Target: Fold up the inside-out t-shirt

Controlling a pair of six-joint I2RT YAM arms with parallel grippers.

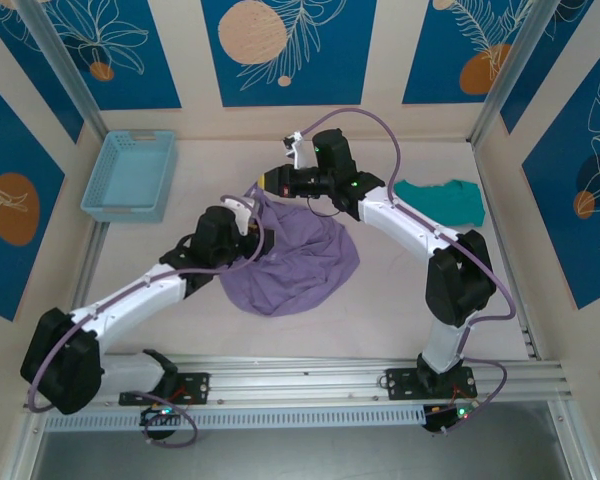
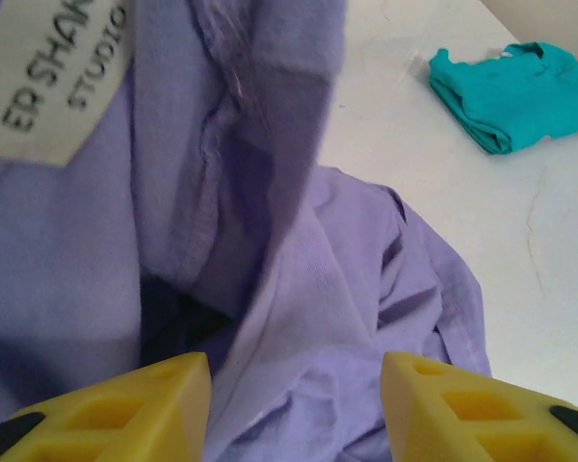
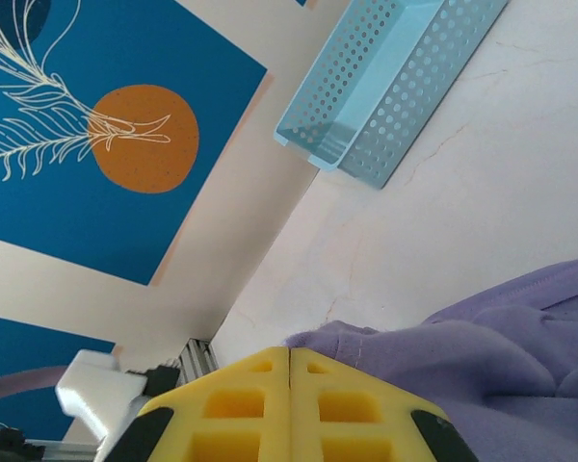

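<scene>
Left fingers (image 2: 159, 409) stand partly open with nothing clamped between them; in the left wrist view you see lavender fabric of the t-shirt (image 1: 300, 262) lying just beyond the gap, along with a white sewn-in label (image 2: 53, 82) bearing dark printed letters. Right fingers (image 3: 241, 409) are pressed fully together; note that an edge of the t-shirt runs up to their tips, and in the top view that edge rises toward them from the heap, so treat it as pinched. Locate the t-shirt near the middle of the table (image 1: 400, 310), bunched in a rumpled mound between the two arms; its far left part is raised and the rest spreads over the surface toward the near right. Observe the left arm's wrist against the mound's left side. Find the light blue basket (image 1: 130, 178) at the far left of the table, well apart from the t-shirt; find the teal garment (image 1: 442, 200) at the far right, crumpled, beside the right arm and clear of the lavender cloth.
</scene>
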